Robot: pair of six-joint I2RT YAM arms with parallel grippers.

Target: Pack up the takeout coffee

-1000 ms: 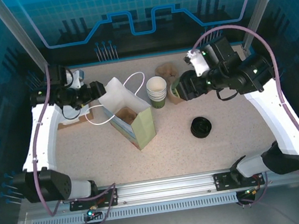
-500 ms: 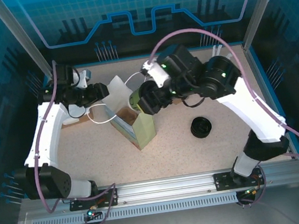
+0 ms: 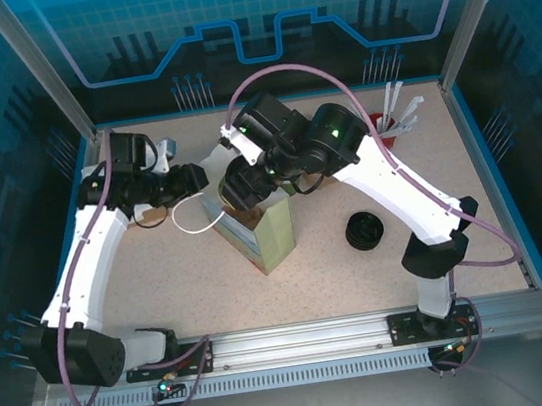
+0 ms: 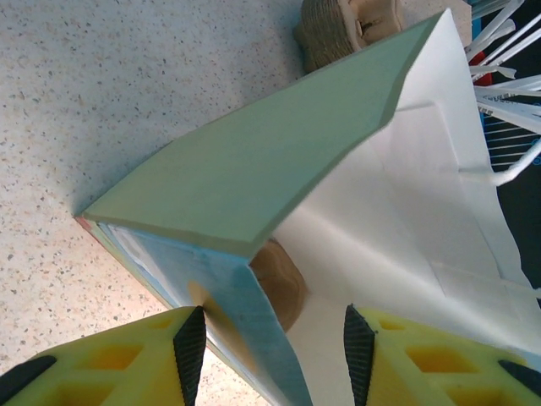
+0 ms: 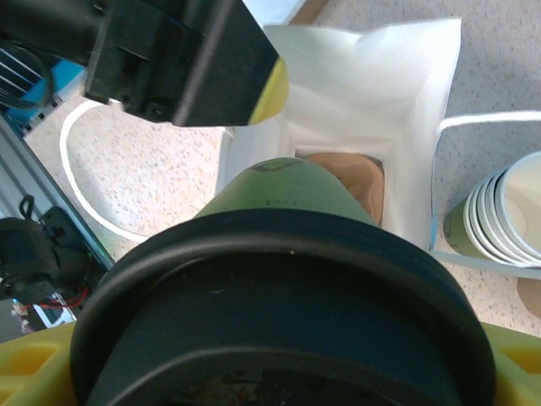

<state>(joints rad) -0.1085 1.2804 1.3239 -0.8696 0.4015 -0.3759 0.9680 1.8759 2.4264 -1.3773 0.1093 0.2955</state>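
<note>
The right pincer point(image 5: 270, 376) clamps the takeout coffee point(image 5: 279, 194) at its lid, base pointing down its long axis into the paper bag's point(image 5: 372, 76) open mouth just below, arm arched over it. The left pincer point(image 4: 275, 351) straddles the bag's rim; whether it pinches, I cannot tell.

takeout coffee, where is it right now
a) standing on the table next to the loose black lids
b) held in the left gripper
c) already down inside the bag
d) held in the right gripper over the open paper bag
d: the takeout coffee is clamped in the right gripper, with the mouth of the paper bag open just beyond it.
</note>
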